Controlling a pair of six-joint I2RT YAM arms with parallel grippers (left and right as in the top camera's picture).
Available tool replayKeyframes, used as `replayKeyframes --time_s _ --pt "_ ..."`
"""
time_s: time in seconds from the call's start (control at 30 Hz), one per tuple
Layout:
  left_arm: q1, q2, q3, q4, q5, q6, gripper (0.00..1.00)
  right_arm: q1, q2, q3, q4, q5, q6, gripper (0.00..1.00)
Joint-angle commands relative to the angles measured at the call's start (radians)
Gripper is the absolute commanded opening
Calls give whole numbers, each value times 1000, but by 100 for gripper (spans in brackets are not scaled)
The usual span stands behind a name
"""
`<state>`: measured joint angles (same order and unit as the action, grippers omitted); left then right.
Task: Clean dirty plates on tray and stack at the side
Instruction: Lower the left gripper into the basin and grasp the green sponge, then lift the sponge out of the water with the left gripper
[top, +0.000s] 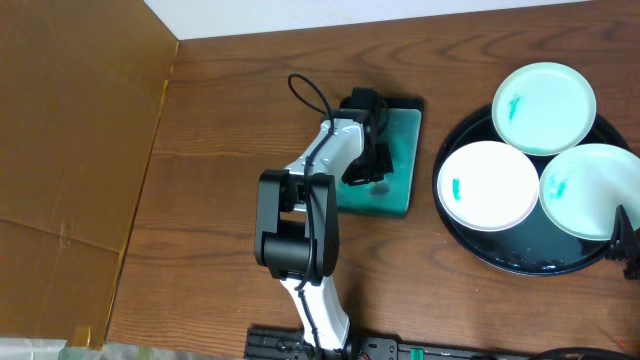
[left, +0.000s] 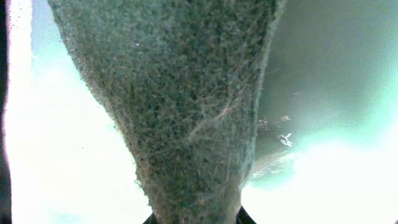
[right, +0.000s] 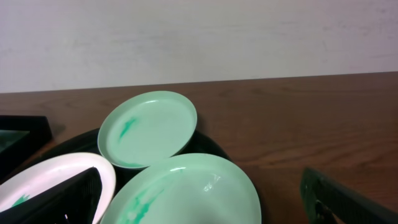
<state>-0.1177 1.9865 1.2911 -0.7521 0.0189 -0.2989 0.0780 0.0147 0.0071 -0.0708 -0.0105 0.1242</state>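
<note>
Three round white plates lie on the large black tray (top: 520, 262) at the right: one at the back (top: 544, 108), one at the left (top: 488, 185), one at the right (top: 595, 190). Each has a small teal smear. My left gripper (top: 370, 165) is down over the rectangular teal dish (top: 400, 150), shut on a grey-green scouring sponge (left: 186, 93) that fills the left wrist view. My right gripper (right: 208, 200) is open and empty, low over the right plate (right: 186, 193). The back plate (right: 148, 129) and the left plate (right: 43, 180) lie beyond it.
A brown cardboard sheet (top: 70, 150) covers the table's left side. A white wall edge (top: 400, 15) runs along the back. The right arm (top: 628, 238) enters at the right edge, by the tray's rim.
</note>
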Motion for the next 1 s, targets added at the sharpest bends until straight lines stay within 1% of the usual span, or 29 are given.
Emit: replayKeyframes --time_s 0.0,0.03,0.07,0.23,0.33,0.57,0.6,0.63,0.7,0.73,0.83,0.87,0.9,0.97 --pt "5 27 2 2 -12 8 59 7 -3 -2 -4 -2 -10 99" --pt "5 27 2 10 -12 26 82 7 -3 -2 -4 -2 -10 99" --pt "5 27 2 17 -12 43 90 7 -3 -2 -4 -2 -10 99" --pt "6 27 2 81 -12 142 91 7 -3 -2 -4 -2 -10 99" --pt "6 27 2 126 -12 177 91 7 -3 -2 -4 -2 -10 99" --pt "6 27 2 230 -12 179 91 7 -3 -2 -4 -2 -10 99" --pt "6 27 2 235 -12 179 89 7 -3 -2 -4 -2 -9 99" --pt "6 27 2 235 -12 179 83 7 -3 -2 -4 -2 -10 99" --pt "6 27 2 234 -12 179 63 7 -3 -2 -4 -2 -10 99" --pt "6 27 2 235 -12 179 50 7 -3 -2 -4 -1 -10 99" --pt "6 26 2 235 -12 179 25 7 -2 -2 -4 -1 -10 99" --pt "6 21 2 234 -12 179 9 7 -2 -2 -4 -1 -10 99" --pt "6 13 2 231 -12 178 7 7 -2 -2 -4 -2 -10 99" --pt "6 -9 2 226 -12 174 7 7 -2 -2 -4 -2 -10 99"
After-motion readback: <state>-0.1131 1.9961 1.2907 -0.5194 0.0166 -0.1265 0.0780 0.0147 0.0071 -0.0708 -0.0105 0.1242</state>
